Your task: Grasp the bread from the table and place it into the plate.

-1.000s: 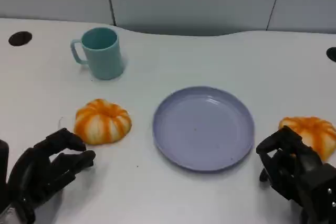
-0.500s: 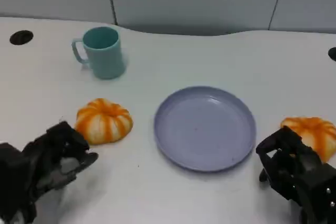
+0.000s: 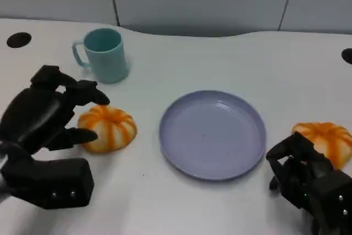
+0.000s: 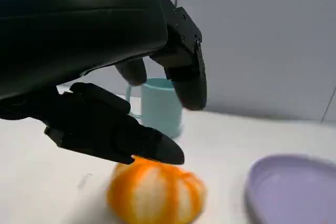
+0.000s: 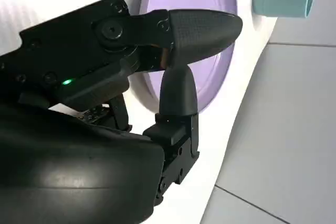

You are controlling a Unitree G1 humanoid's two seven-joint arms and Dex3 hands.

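The white surface (image 3: 181, 202) spans most of the head view. At its centre lies the lilac plate (image 3: 213, 134), bare of food. The left hand (image 3: 41, 115) sits at middle left, raised over the near bun; its fingers (image 3: 88, 93) are apart and hold nothing, one arching above the bun and another reaching in at its side, close to it though contact cannot be made out. The right hand (image 3: 308, 180) is at lower right, fingers curled in with nothing in them. A teal mug (image 3: 103, 54) stands at upper left, just beyond the left hand. The bread (image 3: 108, 127), an orange-and-white bun, lies left of the plate; a second bun (image 3: 325, 141) lies at the right edge, just behind the right hand. As a judgement, the grasp could fail if the fingers close off-centre and push the rounded bun sideways instead of gripping it, or if the hand brushes the mug.
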